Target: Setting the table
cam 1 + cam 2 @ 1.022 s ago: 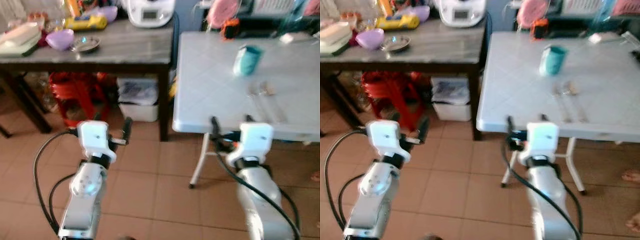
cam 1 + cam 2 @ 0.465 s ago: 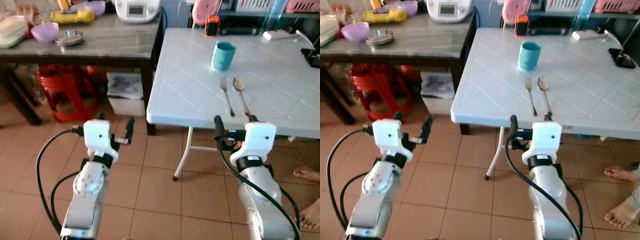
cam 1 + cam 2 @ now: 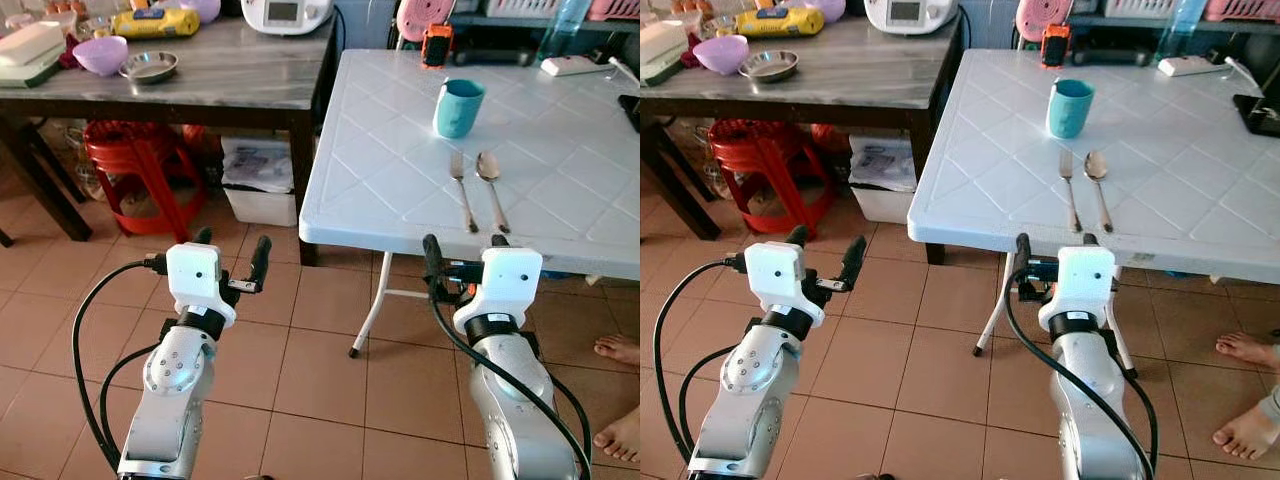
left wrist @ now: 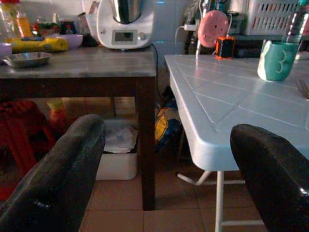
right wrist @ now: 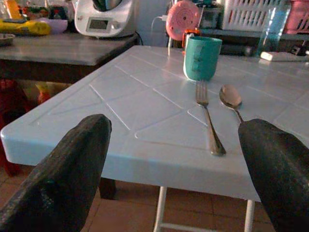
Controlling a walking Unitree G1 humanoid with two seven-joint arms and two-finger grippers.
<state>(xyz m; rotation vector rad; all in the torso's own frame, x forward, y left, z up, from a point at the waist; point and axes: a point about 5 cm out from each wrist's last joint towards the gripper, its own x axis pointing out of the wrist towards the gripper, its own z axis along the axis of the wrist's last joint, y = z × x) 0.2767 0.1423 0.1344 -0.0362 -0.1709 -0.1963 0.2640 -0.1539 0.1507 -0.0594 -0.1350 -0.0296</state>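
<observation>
Black fingers of right gripper (image 3: 462,256) spread wide, holding nothing, raised just short of near edge of white plastic table (image 3: 400,180). Black fingers of left gripper (image 3: 232,255) likewise spread wide and empty, held over tiled floor (image 3: 320,380) to the left of the table, well apart from it.

Directly beyond right gripper, on the tabletop: fork (image 3: 1069,190) and spoon (image 3: 1098,187) laid side by side, close but not touching, handles toward the robot, fork on the left. Teal cup (image 3: 1069,107) upright farther back, beyond fork tines. Pink round object (image 5: 179,20) and small orange-and-black item (image 3: 436,45) at far edge of table. White power strip (image 3: 1185,66) near far right corner. White basket (image 4: 270,17) on a shelf behind the table.

To the left, wooden side table (image 3: 200,85) with grey top, placed just beside the white table. On it: purple bowl (image 3: 100,55), metal dish (image 3: 148,67) just beside the bowl, yellow packet (image 3: 152,22), white kitchen appliance (image 4: 125,23) with small display. Below it: red plastic stool (image 3: 135,165) and white box (image 3: 262,190) with papers.

Bare feet (image 3: 1245,400) of a person on floor tiles at right, near table leg.
</observation>
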